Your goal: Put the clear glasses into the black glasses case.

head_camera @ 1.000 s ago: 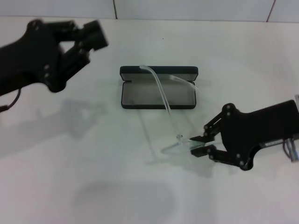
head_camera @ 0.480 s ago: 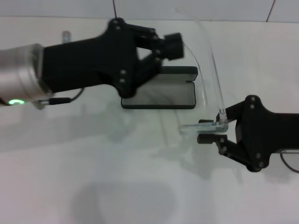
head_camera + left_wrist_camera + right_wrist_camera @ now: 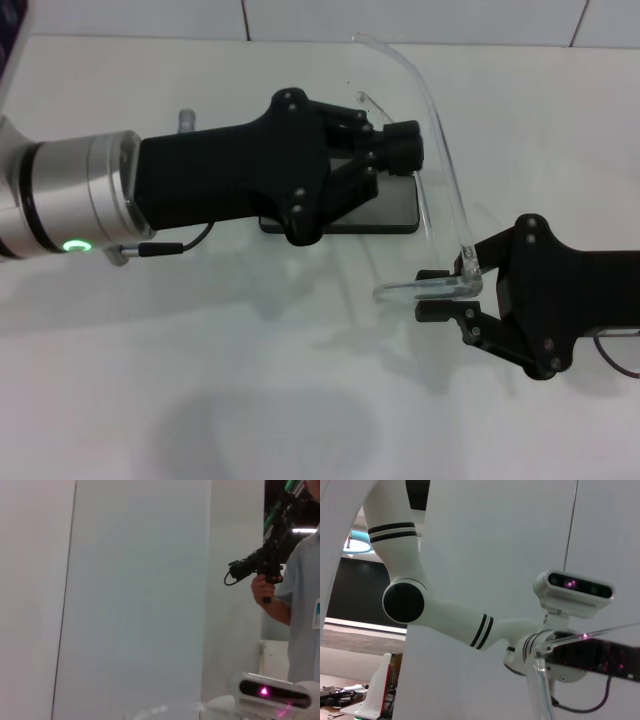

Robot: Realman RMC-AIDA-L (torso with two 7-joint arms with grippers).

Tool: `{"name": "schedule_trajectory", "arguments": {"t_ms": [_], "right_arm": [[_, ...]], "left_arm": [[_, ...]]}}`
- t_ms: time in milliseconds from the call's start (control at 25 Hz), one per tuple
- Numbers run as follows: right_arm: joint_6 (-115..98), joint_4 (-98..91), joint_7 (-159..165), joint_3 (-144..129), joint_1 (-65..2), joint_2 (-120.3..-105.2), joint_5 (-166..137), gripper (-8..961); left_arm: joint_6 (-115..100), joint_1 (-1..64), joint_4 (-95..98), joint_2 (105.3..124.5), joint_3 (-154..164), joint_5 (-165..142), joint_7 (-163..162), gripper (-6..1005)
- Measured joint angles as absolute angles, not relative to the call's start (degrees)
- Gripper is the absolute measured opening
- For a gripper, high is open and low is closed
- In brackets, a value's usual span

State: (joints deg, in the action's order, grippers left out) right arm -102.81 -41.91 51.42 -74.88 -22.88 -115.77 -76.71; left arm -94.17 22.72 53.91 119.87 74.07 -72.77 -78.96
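The clear glasses (image 3: 448, 190) are held up off the table, one thin arm arching high over the case. My right gripper (image 3: 436, 293) is at the right, shut on the front of the glasses. Part of a clear arm (image 3: 542, 692) also shows in the right wrist view. The black glasses case (image 3: 398, 214) lies open on the white table, and only its grey-lined right end shows. My left gripper (image 3: 404, 148) reaches in from the left above the case, its tip right at the second clear arm of the glasses.
The white table (image 3: 250, 400) runs out to a tiled wall at the back. A small grey part of the left arm shows at its far side. The left wrist view shows a wall and a person (image 3: 295, 600) holding a black device.
My left arm has swung in from the far left to above the case, covering most of it. The right gripper has lifted the glasses and drawn them a little right.
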Motion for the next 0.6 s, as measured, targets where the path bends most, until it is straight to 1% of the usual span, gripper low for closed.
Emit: {"name": "schedule_trajectory", "arguments": {"t_ms": [320, 600], "right_arm": [[-102.8, -42.1, 51.4, -74.6, -23.0, -115.75, -76.6, 111], [-102.5, -41.8, 51.9, -74.8, -23.3, -115.44, -77.0, 111]], "left_arm": [[-94.3, 20.5, 55.2, 119.76, 71.7, -69.7, -78.4, 57], [-94.5, 18.8, 55.8, 119.76, 68.4, -62.8, -76.7, 57]]}}
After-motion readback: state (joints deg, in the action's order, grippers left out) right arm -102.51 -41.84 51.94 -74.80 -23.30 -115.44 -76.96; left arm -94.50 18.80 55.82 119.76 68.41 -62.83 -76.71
